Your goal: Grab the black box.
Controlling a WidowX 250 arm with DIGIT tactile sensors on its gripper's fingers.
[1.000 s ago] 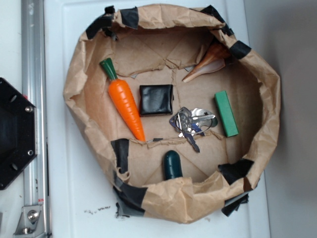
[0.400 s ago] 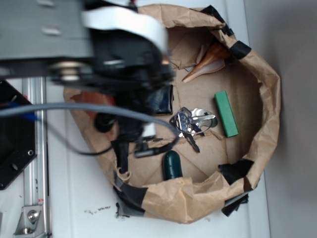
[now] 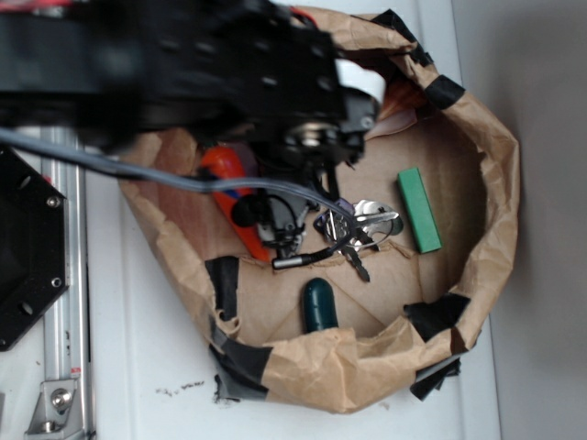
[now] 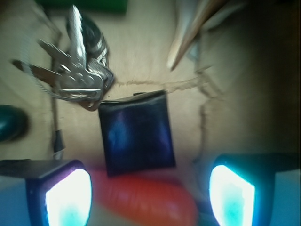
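Fingers (image 4: 68, 197) spread wide in the wrist view, nothing between them. Gripper (image 4: 150, 195) hangs over the carrot (image 4: 146, 202); black box (image 4: 137, 133) lies flat on the cardboard just past it, roughly centered between the pads, keys (image 4: 77, 70) touching its upper left corner.

Exterior view: arm (image 3: 183, 73) covers the middle of the paper bin (image 3: 486, 229), so the box is hidden. Carrot, keys, green block (image 3: 419, 210) and dark capsule (image 3: 320, 305) visible.

Progress: approach roughly lined up, no contact yet. Left to do: descend, close, lift.
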